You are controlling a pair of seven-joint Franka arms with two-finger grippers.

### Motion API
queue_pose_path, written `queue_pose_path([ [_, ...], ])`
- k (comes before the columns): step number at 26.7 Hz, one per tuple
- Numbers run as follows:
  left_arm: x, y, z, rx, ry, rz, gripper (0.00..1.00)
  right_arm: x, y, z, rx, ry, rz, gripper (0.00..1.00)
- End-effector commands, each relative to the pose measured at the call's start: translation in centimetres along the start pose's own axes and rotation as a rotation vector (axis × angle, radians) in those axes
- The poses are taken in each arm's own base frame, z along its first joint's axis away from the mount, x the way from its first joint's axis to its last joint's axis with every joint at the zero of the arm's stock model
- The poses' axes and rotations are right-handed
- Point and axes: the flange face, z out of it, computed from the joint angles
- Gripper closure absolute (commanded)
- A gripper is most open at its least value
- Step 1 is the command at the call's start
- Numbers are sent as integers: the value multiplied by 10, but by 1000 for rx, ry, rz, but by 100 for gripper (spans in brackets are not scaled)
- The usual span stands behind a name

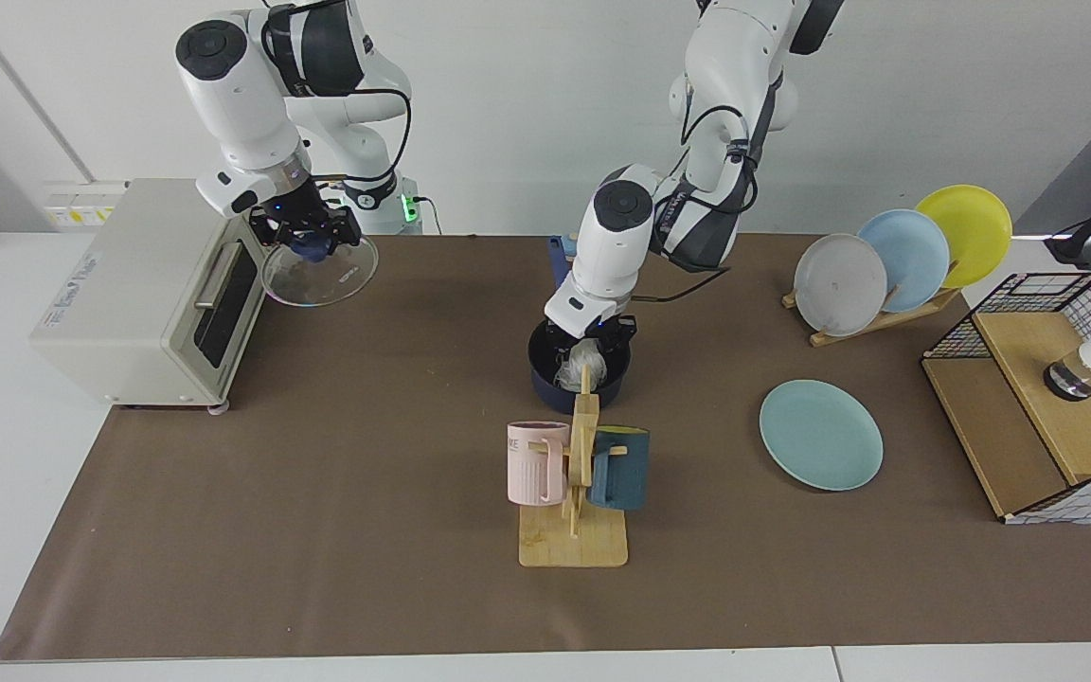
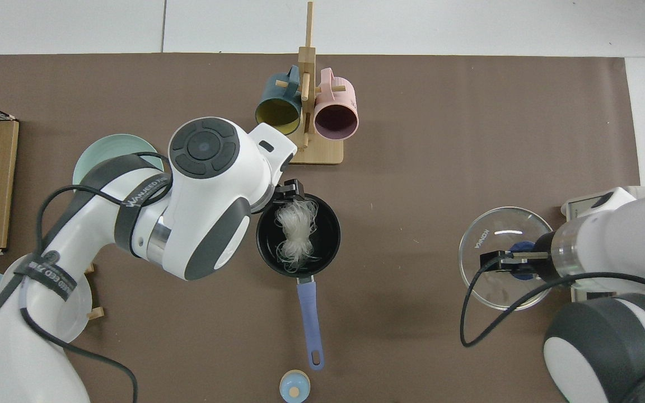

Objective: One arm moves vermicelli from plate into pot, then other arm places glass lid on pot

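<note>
The vermicelli [image 2: 297, 232] lies in the pot [image 2: 331, 246], just under the left claw [image 1: 589, 338], which hangs at the pot's rim; that claw is open and has released it. Well off to one side, the right claw [image 1: 311, 239] is clenched on the blue knob of the glass lid [image 1: 328, 279], holding it tilted above the worktop [image 1: 318, 493] beside the toaster oven [image 1: 129, 284]. The plate [image 1: 821, 435] lies bare on the worktop, apart from both claws.

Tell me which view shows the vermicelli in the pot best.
The top view: the vermicelli lies unobstructed on the pot's black inside. In the facing view the left gripper and the mug rack's post partly hide it.
</note>
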Motion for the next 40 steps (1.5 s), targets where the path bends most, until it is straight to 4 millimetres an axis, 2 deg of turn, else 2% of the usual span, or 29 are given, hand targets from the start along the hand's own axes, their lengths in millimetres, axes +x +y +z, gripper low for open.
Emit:
queue_pose_path([
  [1, 18, -25, -49, 20, 11, -41, 1, 1, -52, 12, 8, 24, 51, 85],
  [4, 24, -37, -65, 27, 7, -61, 1, 1, -79, 17, 8, 37, 81, 86],
  [8, 21, -53, -91, 44, 24, -83, 1, 7, -123, 18, 5, 39, 107, 88],
  [11, 14, -70, -122, 49, 51, -78, 1, 9, -153, 22, 19, 29, 134, 88],
  [15, 12, -105, -145, 61, 36, -61, 1, 16, -176, 21, 46, 19, 164, 88],
  [18, 5, -118, -160, 50, 23, -55, 1, 18, -198, 27, 43, 18, 179, 88],
  [23, -2, -124, -167, 62, 7, -34, 1, 23, -233, 34, 57, 20, 234, 88],
  [26, -3, -127, -170, 66, 2, -31, 1, 24, -247, 50, 38, 5, 259, 88],
  [28, -6, -130, -173, 74, -4, -22, 1, 27, -258, 53, 54, 20, 278, 88],
  [31, -9, -145, -178, 86, -27, 7, 1, 32, -276, 62, 57, 28, 302, 88],
  [36, -5, -184, -190, 42, -44, 41, 1, 48, -322, 67, 66, 43, 354, 89],
  [37, -3, -196, -192, 27, -43, 23, 1, 53, -327, 69, 67, 46, 372, 89],
  [40, -4, -216, -203, 13, -28, 18, 1, 61, -334, 73, 76, 54, 380, 88],
])
